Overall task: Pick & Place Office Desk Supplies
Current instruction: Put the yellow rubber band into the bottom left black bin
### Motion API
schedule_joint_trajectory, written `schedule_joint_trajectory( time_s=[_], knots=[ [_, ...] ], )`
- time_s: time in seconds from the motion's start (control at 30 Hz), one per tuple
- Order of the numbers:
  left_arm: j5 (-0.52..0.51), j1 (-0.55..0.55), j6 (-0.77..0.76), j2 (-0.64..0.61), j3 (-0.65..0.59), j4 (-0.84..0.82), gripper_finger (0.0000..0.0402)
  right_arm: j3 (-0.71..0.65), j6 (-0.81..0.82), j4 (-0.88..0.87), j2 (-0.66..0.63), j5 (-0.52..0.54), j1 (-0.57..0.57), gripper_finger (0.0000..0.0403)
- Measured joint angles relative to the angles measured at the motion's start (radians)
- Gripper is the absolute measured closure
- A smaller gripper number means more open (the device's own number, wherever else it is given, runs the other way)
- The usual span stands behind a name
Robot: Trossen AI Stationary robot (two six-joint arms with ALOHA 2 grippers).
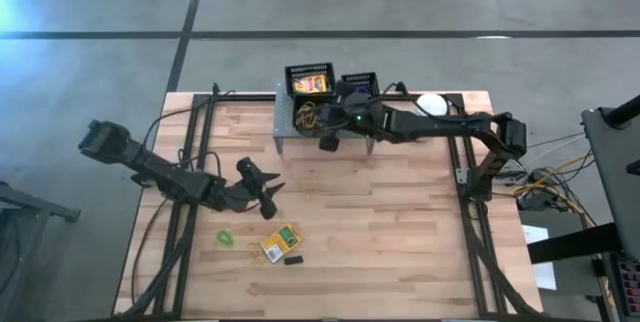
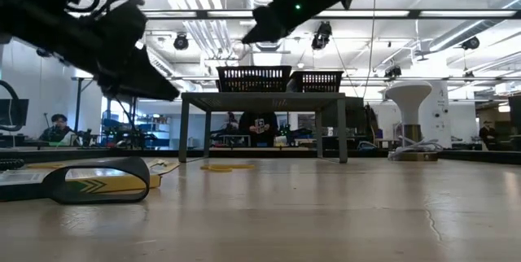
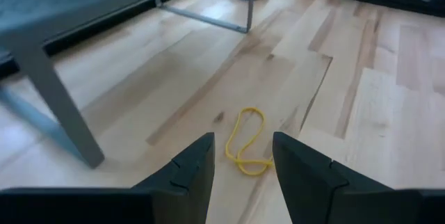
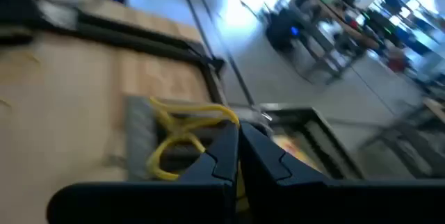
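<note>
The left gripper (image 3: 242,165), fingers spread, hovers with the thin yellow rubber-band loop (image 3: 247,142) lying flat on the wooden table (image 3: 375,113) just ahead between its tips. Best to move forward and down until the tips straddle one strand, then close. The right gripper (image 4: 238,156), pressed together, pinches another yellow band (image 4: 182,130) over the black lattice baskets (image 1: 309,82).

Pale, striped wood grain is shown by the table (image 1: 400,222). A grey perforated shelf (image 1: 285,127) is topped by black lattice baskets (image 1: 308,80); an orange-yellow crayon box (image 1: 312,85) is seen inside one. Nearer the table's front edge lie a green rubber band (image 1: 227,235) and a yellow-green box (image 1: 281,243)
</note>
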Motion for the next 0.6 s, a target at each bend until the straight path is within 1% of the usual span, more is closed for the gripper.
schedule_joint_trajectory(
  time_s=[0.1, 0.17, 0.3, 0.6],
  knots=[
    [0.000, 0.000, -0.038, 0.000, -0.021, 0.012, 0.0252, 0.015, -0.038, -0.030, 0.000, 0.091, -0.005, 0.0394],
    [0.000, 0.000, -0.060, 0.000, -0.030, 0.014, 0.0252, 0.016, -0.062, -0.023, 0.000, 0.128, -0.007, 0.0394],
    [0.000, 0.000, -0.074, 0.000, -0.033, 0.017, 0.0252, 0.022, -0.056, -0.028, 0.000, 0.133, -0.014, 0.0394],
    [0.000, 0.000, -0.066, 0.000, -0.039, 0.021, 0.0252, 0.009, 0.041, -0.109, 0.002, 0.139, -0.015, 0.0389]
  ],
)
